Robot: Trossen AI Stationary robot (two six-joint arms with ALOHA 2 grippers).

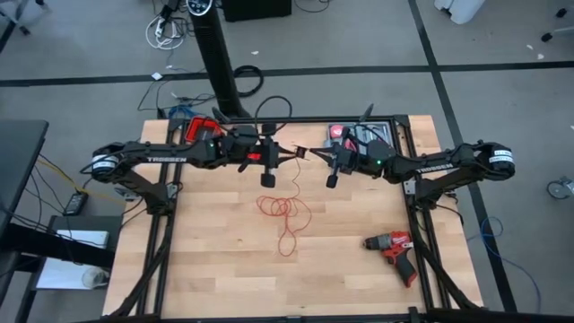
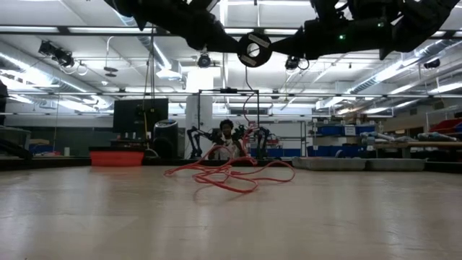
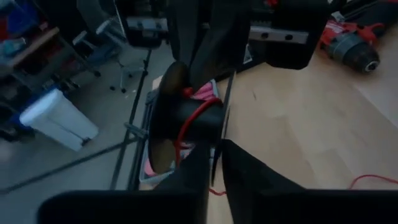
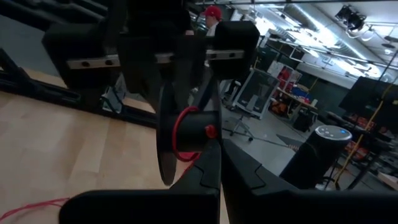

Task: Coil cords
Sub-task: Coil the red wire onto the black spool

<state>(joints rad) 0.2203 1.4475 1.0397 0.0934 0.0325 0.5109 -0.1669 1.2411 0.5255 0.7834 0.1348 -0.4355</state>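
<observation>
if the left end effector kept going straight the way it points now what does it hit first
Most likely the black spool wound with the red cord, right at its fingertips. Just beyond is the right end effector, facing the left end effector head-on above the table. Depth between them is hard to judge.

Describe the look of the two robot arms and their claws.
Both arms are dark, jointed, with white TROSSEN lettering and silver-ringed shoulder joints. The left claw and right claw each have two slim black fingers. A green light shows on each wrist; black cables trail behind.
</observation>
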